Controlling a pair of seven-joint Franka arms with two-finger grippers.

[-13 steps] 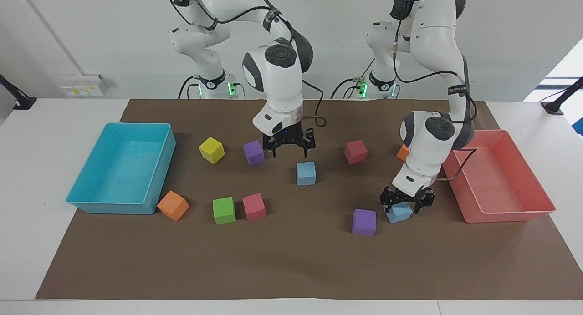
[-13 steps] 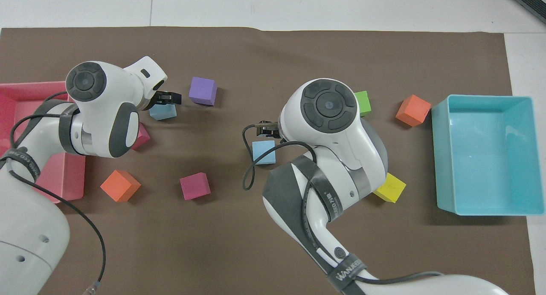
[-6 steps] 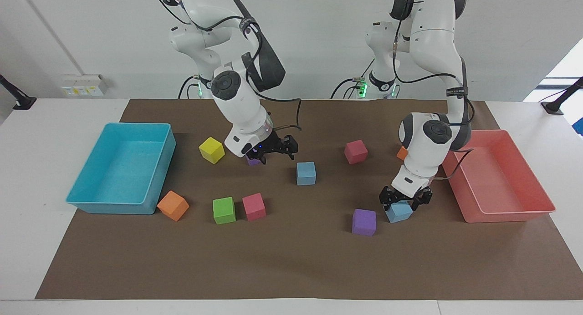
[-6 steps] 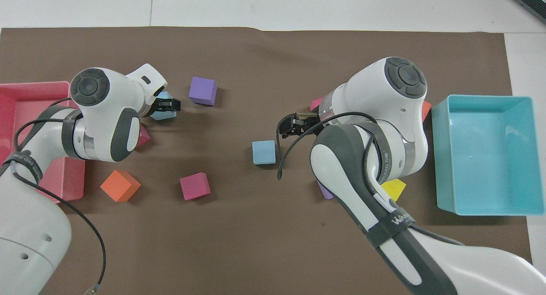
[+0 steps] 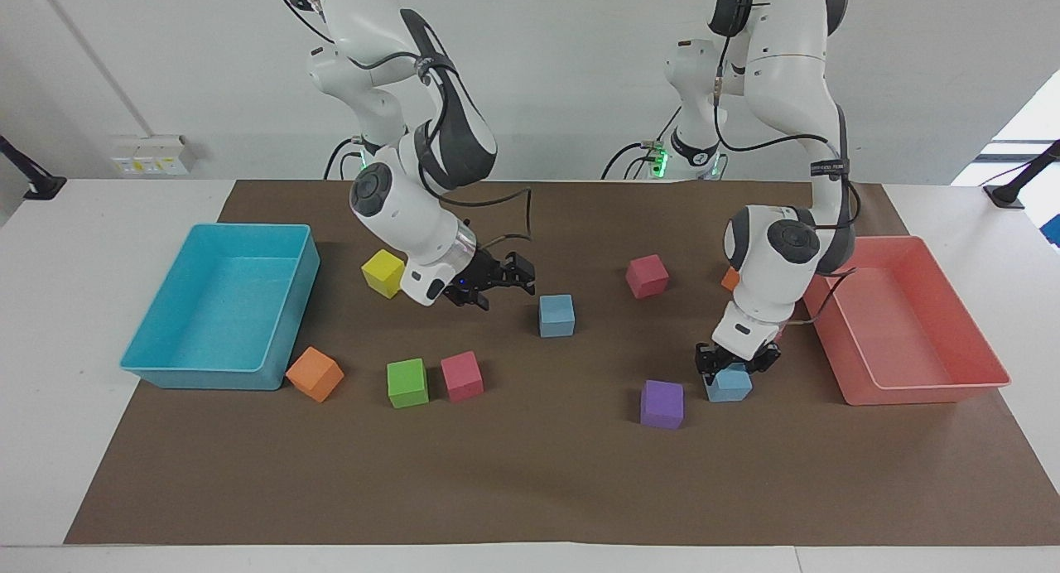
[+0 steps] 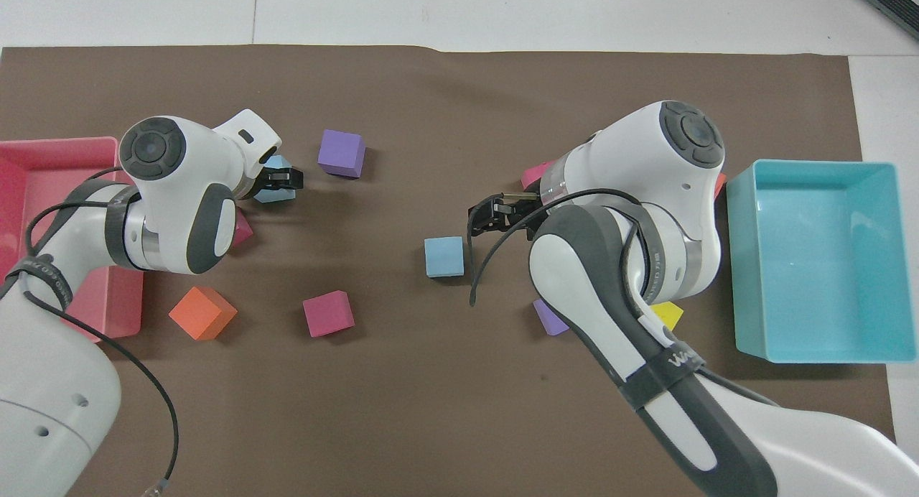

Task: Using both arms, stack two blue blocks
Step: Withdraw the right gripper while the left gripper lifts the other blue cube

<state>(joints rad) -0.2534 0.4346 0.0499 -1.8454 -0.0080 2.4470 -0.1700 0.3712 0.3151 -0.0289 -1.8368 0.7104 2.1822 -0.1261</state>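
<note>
One blue block sits on the brown mat mid-table; it also shows in the overhead view. My right gripper is open and tilted, well above the mat beside this block, toward the right arm's end; in the overhead view it is apart from the block. The second blue block lies on the mat beside the red tray. My left gripper is down on it, gripping it, with a finger on either side. In the overhead view the left gripper covers most of that block.
A purple cube lies next to the left gripper's block. A pink cube and an orange cube lie nearer the robots. The red tray and the turquoise tray stand at the two ends. Yellow, green, pink and orange cubes lie near the turquoise tray.
My right arm swung toward its own end and lowered, its gripper now tilted beside the middle blue block. My left gripper sank lower around its blue block. Neither block moved.
</note>
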